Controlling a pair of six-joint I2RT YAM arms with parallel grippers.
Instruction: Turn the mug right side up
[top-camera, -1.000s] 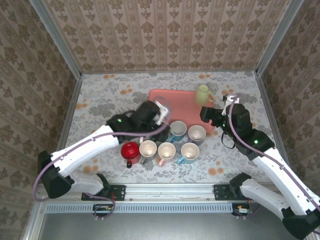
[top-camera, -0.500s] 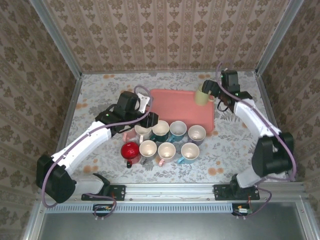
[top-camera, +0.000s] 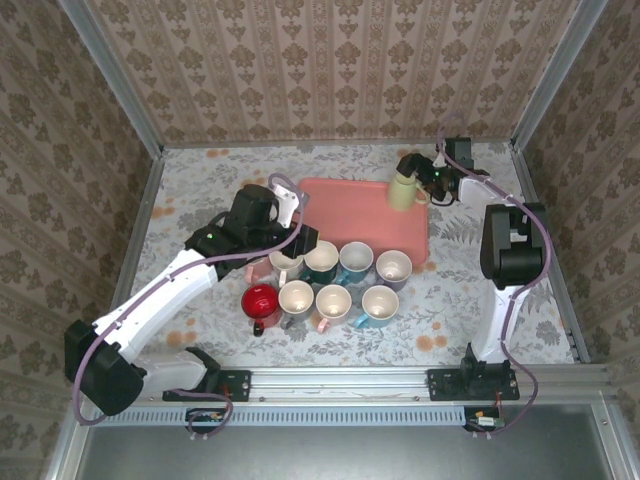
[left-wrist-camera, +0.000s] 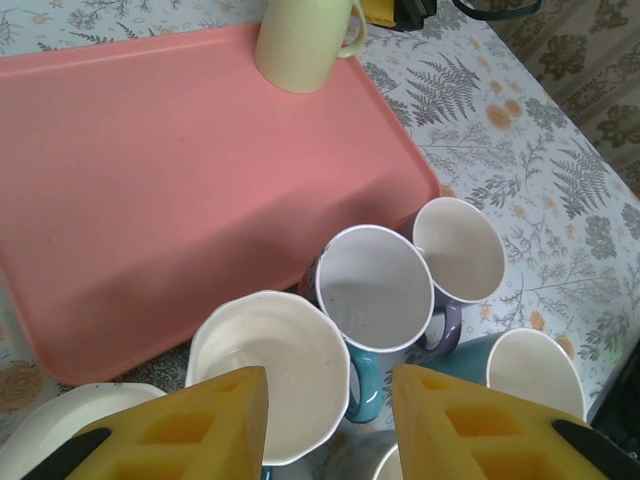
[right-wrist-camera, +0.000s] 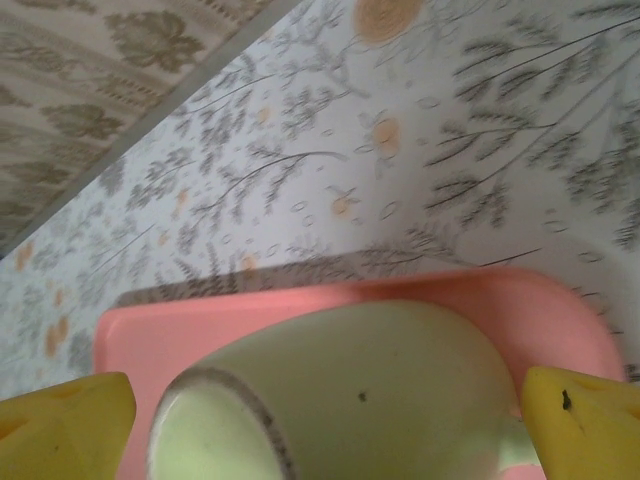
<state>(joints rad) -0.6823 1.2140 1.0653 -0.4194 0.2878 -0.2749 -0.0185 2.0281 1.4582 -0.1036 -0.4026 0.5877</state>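
Change: the right arm has folded upright at the far right of the desk (top-camera: 200, 190) since half a second ago, bringing its wrist in behind the pale green mug (top-camera: 403, 192); the left arm has barely shifted.
Right jaws: spread wide, one yellow foam pad (right-wrist-camera: 60, 420) on each side of the pale green mug (right-wrist-camera: 380, 380). A thin gap shows at one pad; contact at the other cannot be told.
Left jaws: open at a moderate width and holding nothing, with pads (left-wrist-camera: 190, 420) hanging above the cream mug (left-wrist-camera: 270, 370) and the teal mug (left-wrist-camera: 375, 290).
Task object: the pale green mug (left-wrist-camera: 300, 40) stands upside down, foot ring uppermost, in the far right corner of the tray (top-camera: 350, 210), just inside the rim.
Edges and room: bare desk lies behind and to the right of that corner, with the back wall (top-camera: 330, 70) near. Most of the tray (left-wrist-camera: 150, 150) is unoccupied. The upright mugs cluster along its near edge, well apart from the task object.
Materials: the tray is smooth salmon-pink with rounded corners and a low raised rim. The mugs are glazed, the cream one wavy-rimmed. The desk carries a printed fern-and-flower cover.
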